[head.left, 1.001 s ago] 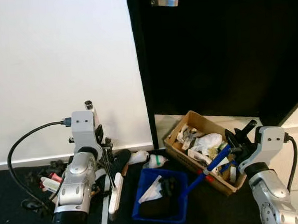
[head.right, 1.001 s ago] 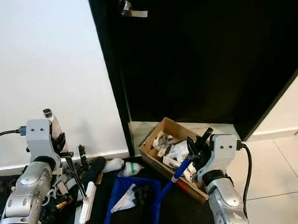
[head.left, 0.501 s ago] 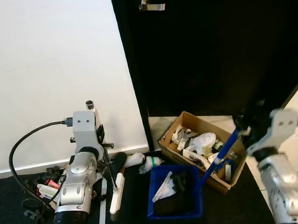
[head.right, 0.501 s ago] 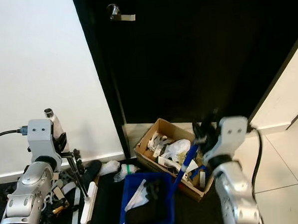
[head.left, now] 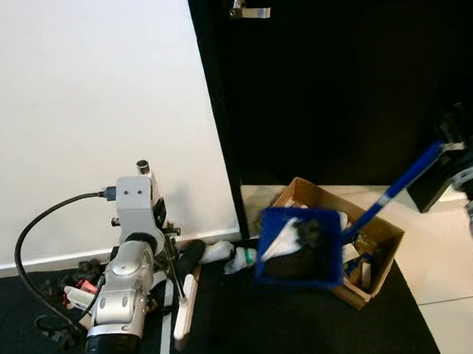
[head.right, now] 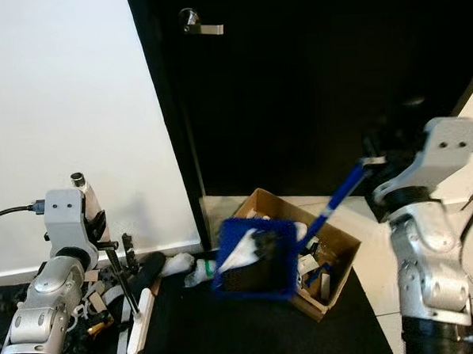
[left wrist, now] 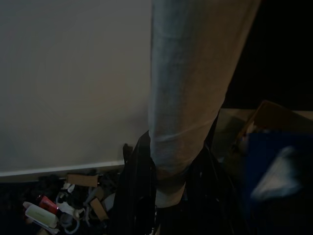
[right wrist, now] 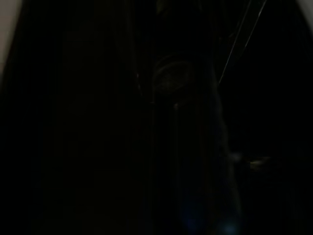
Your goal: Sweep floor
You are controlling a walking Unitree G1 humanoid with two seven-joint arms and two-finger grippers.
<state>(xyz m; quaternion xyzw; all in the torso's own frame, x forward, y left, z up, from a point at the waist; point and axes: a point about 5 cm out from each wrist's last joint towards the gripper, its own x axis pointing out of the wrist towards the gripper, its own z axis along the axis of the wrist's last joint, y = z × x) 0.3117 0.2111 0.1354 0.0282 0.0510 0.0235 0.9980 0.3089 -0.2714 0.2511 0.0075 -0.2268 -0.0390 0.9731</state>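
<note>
Dustpan handling, right side: the right claw (head.right: 376, 163) sits high near the black door (head.right: 311, 86), closed around the top end of the blue dustpan handle (head.left: 394, 191) (grip partly blurred, but the handle ends inside it). From there the handle runs down and toward the robot's left to the blue plastic dustpan (head.left: 297, 247), which hangs lifted off the dark floor mat (head.left: 292, 325), just over the near-left edge of the open brown cardboard box of rubbish (head.left: 372, 232). Pan holds white crumpled paper and some dark debris. Pan looks motion-blurred.

Left claw (head.left: 170, 245) is low by the white wall (head.left: 90, 113), clamped on the thick white handle of the white hand brush (head.left: 182, 311); brush head rests on the mat, long side running toward the robot. Behind it, a scatter of small litter (head.left: 80, 290) lies along the skirting, plus a white crumpled wad (head.left: 218, 252) near the door frame.

Risks (judgement): the pan is only partly over the box, so tipping now could drop paper on the mat or tile beside it. Long handle held at its far end means a swinging pan; it could knock the box wall or shed its load. Wrist twist the wrong way would spill toward the robot.

Orientation: dustpan long axis follows the handle, a diagonal from upper right at the claw down to lower left at the pan; the pan's open face shows toward the camera, tilted.
</note>
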